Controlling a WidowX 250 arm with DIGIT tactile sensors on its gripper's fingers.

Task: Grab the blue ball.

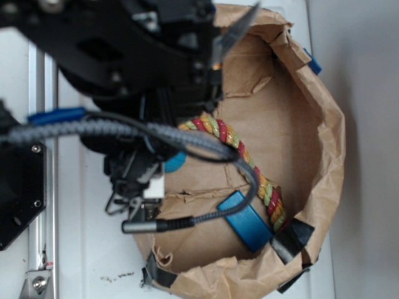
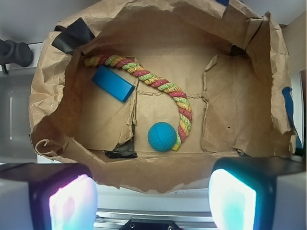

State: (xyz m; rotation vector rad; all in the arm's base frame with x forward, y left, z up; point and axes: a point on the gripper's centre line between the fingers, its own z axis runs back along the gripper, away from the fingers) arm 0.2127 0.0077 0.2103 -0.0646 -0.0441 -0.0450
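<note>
The blue ball [image 2: 162, 136] is a small teal sphere lying on the floor of a torn brown paper bag [image 2: 158, 172], touching the end of a multicoloured rope [image 2: 163, 86]. In the wrist view my gripper [image 2: 152, 201] is open, with its two pads far apart and nothing between them. It hangs above the bag's near wall, short of the ball. In the exterior view the gripper [image 1: 138, 177] and arm cover most of the ball [image 1: 175, 161], leaving only a teal sliver showing.
A flat darker-blue block [image 2: 113, 84] lies at the rope's other end, also seen in the exterior view [image 1: 247, 220]. The bag's crumpled walls [image 1: 327, 124] rise all round. A grey cable [image 1: 206, 146] loops over the bag. A metal rail [image 1: 43, 187] runs along the left.
</note>
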